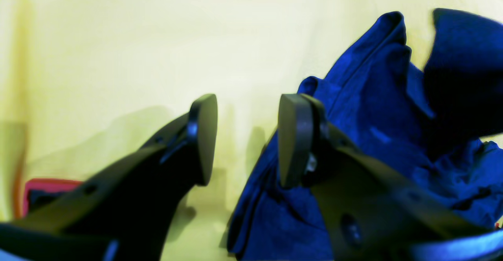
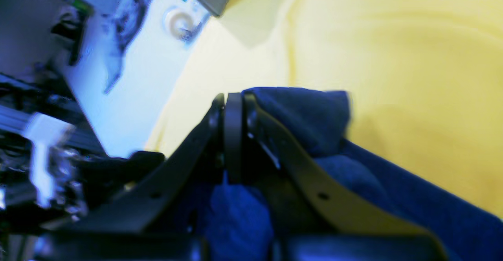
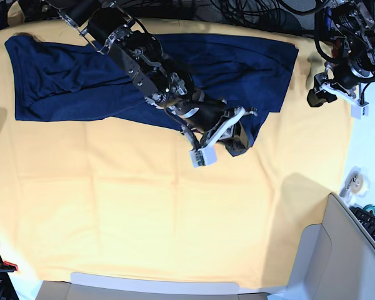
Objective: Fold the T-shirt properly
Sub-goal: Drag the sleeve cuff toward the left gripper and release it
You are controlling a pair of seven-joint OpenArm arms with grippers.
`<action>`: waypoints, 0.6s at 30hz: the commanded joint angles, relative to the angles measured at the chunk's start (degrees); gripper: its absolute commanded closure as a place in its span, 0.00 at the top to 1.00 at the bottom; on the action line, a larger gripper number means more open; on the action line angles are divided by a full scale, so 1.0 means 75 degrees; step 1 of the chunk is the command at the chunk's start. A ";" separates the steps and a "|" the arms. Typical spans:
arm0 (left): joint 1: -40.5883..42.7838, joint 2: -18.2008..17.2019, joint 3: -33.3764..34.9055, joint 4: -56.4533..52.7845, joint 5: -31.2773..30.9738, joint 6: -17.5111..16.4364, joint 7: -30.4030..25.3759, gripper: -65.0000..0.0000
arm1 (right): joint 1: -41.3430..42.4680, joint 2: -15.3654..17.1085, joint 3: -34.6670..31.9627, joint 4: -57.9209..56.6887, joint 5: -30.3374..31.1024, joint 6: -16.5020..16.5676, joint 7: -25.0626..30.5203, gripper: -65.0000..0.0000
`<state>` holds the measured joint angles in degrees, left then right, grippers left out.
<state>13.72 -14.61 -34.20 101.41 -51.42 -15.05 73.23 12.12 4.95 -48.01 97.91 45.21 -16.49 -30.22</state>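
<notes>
Centrally, right jaws clamped on T-shirt [image 3: 81, 78] edge, left jaws apart, bare table cloth [image 3: 144, 219] below.

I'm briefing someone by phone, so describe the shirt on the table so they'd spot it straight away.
Start from the yellow-orange table cloth covering the whole table. Along its far edge lies the T-shirt, spread wide, with the right gripper pinching one corner. It is the only dark navy fabric there, plain and unprinted.

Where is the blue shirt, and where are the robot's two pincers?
T-shirt [image 3: 62, 81]: base view, flat body cloth.
Right pincer [image 2: 232, 107]: right wrist view, tips clamped on shirt.
Left pincer [image 1: 246, 135]: left wrist view, gap between open tips.
</notes>
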 commanded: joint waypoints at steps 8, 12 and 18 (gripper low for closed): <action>-0.0076 -0.0109 -0.0053 0.0129 -0.0101 -0.0004 -0.0076 0.37 | 0.0535 -0.0068 -0.0942 0.0443 0.0061 0.1232 -0.1334 0.00; -0.0076 -0.0109 -0.0053 0.0129 -0.0101 -0.0004 -0.0076 0.37 | 0.0535 -0.0080 -0.0942 0.0431 0.0061 0.1454 -0.1603 0.00; -0.0076 -0.0109 -0.0053 0.0129 -0.0101 -0.0004 -0.0088 0.36 | 0.0535 -0.0056 -0.0942 0.0431 0.0061 0.1454 -0.1603 0.00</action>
<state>13.61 -14.59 -34.20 101.41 -51.37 -15.03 73.25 15.07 5.04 -55.31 100.20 45.36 -6.35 -43.55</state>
